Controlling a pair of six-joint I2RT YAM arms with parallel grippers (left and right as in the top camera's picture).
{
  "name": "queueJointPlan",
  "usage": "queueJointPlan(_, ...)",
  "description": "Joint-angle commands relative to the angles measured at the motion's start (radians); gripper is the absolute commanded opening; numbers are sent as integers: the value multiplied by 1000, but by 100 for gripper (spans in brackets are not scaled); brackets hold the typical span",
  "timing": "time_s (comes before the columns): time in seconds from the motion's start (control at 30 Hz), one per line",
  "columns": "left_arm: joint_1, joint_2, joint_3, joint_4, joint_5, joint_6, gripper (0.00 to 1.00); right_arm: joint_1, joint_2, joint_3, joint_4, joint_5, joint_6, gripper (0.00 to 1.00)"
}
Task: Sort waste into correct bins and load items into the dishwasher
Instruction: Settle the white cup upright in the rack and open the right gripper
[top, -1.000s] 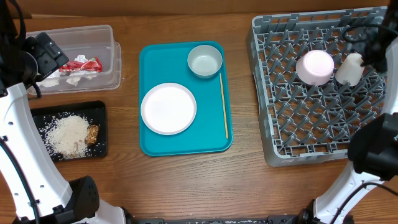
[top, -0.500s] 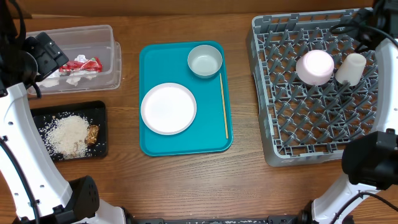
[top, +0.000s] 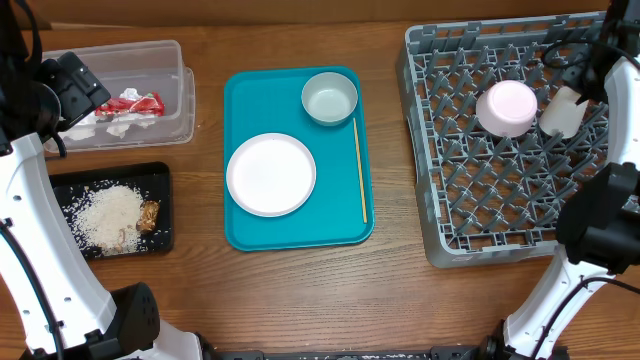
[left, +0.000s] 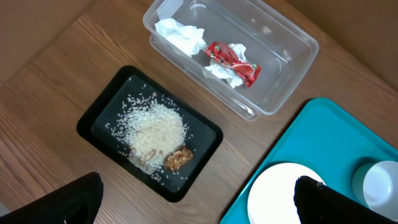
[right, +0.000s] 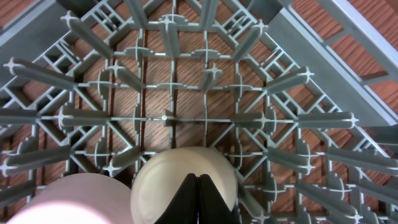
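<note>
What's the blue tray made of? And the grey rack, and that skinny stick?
The tray looks like smooth plastic: even teal colour, rounded moulded rim. The rack looks like matte grey plastic, moulded into a lattice with pegs. The stick is probably wood or bamboo, going by its pale tan colour; it's too thin to be sure.

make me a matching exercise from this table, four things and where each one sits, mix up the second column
Things:
1. pink bowl
2. plate
3. rice
4. red wrapper

Places:
A. clear bin
B. rack
C. black tray
D. teal tray

Pairs: 1-B, 2-D, 3-C, 4-A
</note>
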Motion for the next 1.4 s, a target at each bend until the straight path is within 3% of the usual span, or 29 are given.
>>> queueJointPlan(0.0,0,6,-3,-2,-10,-10,100,5,-20,13,-5,-5,-13,4)
queueJointPlan(0.33,0,6,-2,-2,-10,-10,100,4,-17,13,-31,-153,-57,7)
queueJointPlan(1.0,0,6,-3,-2,-10,-10,100,3,-17,11,-6,-85,-83,7)
queueJointPlan(1.37,0,6,-3,-2,-10,-10,100,2,-17,-85,48,-74,-93,4)
